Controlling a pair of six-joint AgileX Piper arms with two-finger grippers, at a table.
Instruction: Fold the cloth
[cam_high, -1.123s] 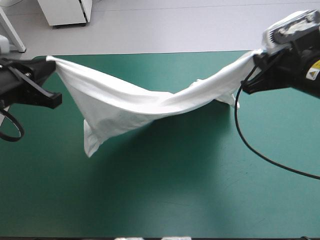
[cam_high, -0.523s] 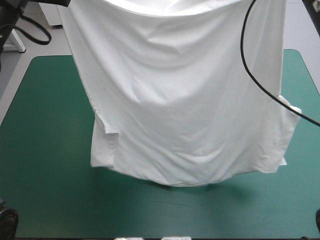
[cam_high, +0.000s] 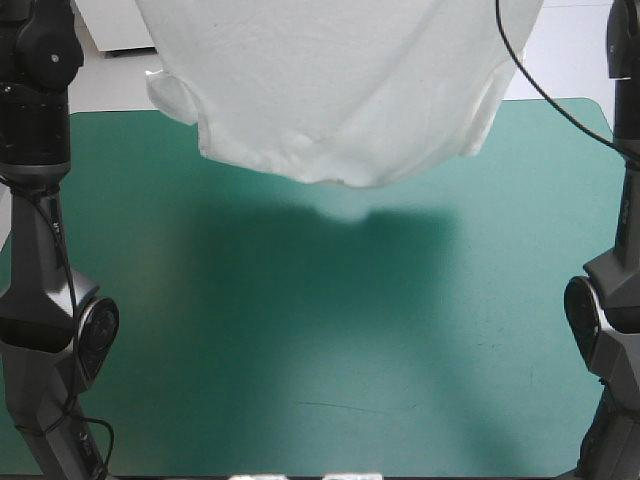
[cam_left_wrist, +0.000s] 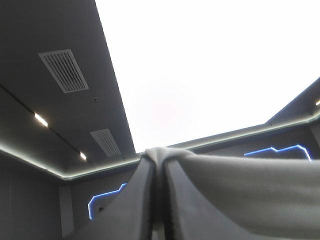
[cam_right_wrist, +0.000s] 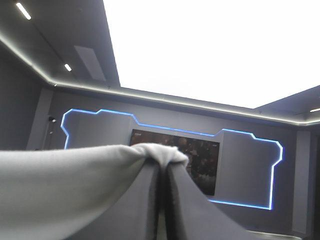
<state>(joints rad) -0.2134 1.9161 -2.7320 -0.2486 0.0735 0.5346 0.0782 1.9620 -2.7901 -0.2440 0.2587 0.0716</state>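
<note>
The white T-shirt (cam_high: 340, 90) hangs spread out, high above the far half of the teal-green table (cam_high: 320, 340). Its lower hem and both sleeves dangle free, well off the cover. Its upper edge runs out of the high view, and neither gripper shows there. In the left wrist view my left gripper (cam_left_wrist: 157, 170) is shut on the T-shirt (cam_left_wrist: 250, 185), which drapes away over one finger. The right wrist view shows my right gripper (cam_right_wrist: 162, 172) shut on the T-shirt (cam_right_wrist: 65, 175), the cloth stretching off toward the other arm.
Both arms stand raised, the left arm (cam_high: 40, 150) along the table's left edge and the right arm (cam_high: 610, 310) along its right edge. The shirt casts a shadow (cam_high: 330, 240) on the cover's middle. Both wrist views look up into the room.
Earlier the shirt sagged low over the table between the two grippers. Both arms then rose, and the hem has climbed from near the front of the table to high over its far half.
</note>
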